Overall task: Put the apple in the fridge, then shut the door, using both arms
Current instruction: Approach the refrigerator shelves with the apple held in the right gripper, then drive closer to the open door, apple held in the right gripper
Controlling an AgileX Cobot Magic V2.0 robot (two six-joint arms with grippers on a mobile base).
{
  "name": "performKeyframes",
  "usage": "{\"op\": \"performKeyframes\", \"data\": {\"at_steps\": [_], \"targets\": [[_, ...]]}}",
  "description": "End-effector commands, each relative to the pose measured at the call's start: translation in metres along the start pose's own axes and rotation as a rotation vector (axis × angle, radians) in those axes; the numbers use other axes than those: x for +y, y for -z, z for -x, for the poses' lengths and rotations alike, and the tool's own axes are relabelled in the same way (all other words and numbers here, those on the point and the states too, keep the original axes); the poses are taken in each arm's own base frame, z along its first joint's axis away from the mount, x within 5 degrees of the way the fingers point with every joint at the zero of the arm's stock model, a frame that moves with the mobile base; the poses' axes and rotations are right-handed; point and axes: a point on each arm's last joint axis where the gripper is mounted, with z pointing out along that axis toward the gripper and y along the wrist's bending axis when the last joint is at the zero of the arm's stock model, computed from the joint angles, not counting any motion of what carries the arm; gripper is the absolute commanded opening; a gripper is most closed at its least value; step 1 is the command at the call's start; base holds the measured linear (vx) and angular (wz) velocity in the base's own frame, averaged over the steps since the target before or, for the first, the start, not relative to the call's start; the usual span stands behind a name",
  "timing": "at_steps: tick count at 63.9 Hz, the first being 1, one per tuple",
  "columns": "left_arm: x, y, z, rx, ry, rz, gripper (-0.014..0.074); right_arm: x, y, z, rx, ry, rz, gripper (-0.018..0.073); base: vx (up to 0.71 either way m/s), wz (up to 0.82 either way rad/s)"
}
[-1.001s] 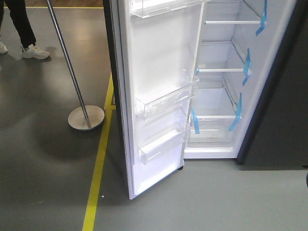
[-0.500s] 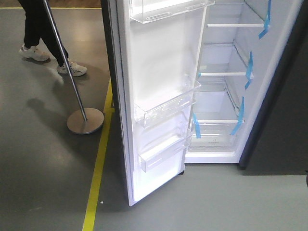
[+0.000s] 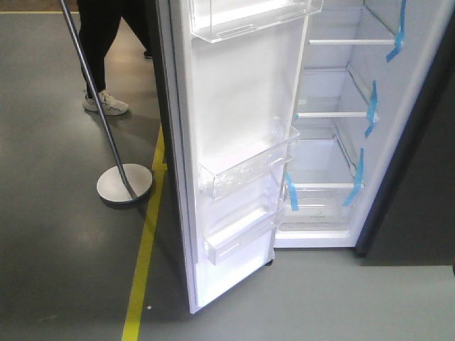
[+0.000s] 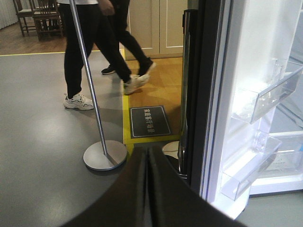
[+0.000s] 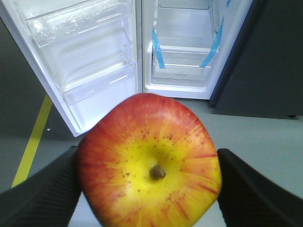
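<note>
Apple (image 5: pixel 149 165) is clamped in the right end effector (image 5: pixel 149 189); the left end effector (image 4: pixel 148 189) is pressed together. Fridge (image 3: pixel 327 149) looms slightly nearer, door (image 3: pixel 234 92) open, so the approach seems underway.

1. The tops of the fridge (image 3: pixel 334 149) and its door (image 3: pixel 234 85) are cut off by the front view's upper edge.
2. Only the legs of two people, a hand and the hem of a white shirt are shown.
3. The underside of the apple (image 5: pixel 149 163) is cut off, and the right hand (image 5: pixel 147 189) is largely hidden behind it.
4. The left hand (image 4: pixel 147 189) is seen only as a blurred dark shape.
5. The lettering on the floor sign (image 4: pixel 149 121) cannot be read.
</note>
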Motion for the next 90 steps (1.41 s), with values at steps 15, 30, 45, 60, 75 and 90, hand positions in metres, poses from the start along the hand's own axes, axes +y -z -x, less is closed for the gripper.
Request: {"op": "performKeyframes", "data": {"at_steps": [15,30,45,60,75,90], "targets": [[-0.0007,-0.0005,0.0002,-0.061,0.018,-0.013,-0.0005,-0.0001,0.0065,0.0136,-0.106,0.002,-0.004,0.0198,0.09,0.0],[-0.0007,-0.0005,0.0002,-0.061,0.018,-0.013,-0.0005,-0.0001,0.0065,0.0136,-0.106,0.002,-0.004,0.0198,0.1,0.0],[-0.0007,-0.0005,0.0002,-0.061,0.018,-0.013,-0.0005,-0.0001,0.0065,0.0136,-0.106,0.002,-0.004,0.0198,0.09,0.0],[-0.0007,-0.0005,0.0002,-0.061,0.018,-0.013,-0.0005,-0.0001,0.0065,0.0136,-0.106,0.002,-0.004,0.0198,0.09,0.0],[-0.0007,-0.0005,0.0002,-0.061,0.018,-0.013,-0.0005,-0.0001,0.0065,0.0136,-0.106,0.002,-0.004,0.0198,0.08,0.0],[-0.0007,-0.0005,0.0002,-0.061,0.018,-0.013,-0.0005,-0.0001,0.0065,0.0136,-0.106,0.002,-0.004,0.0198,0.07,0.0]]}}
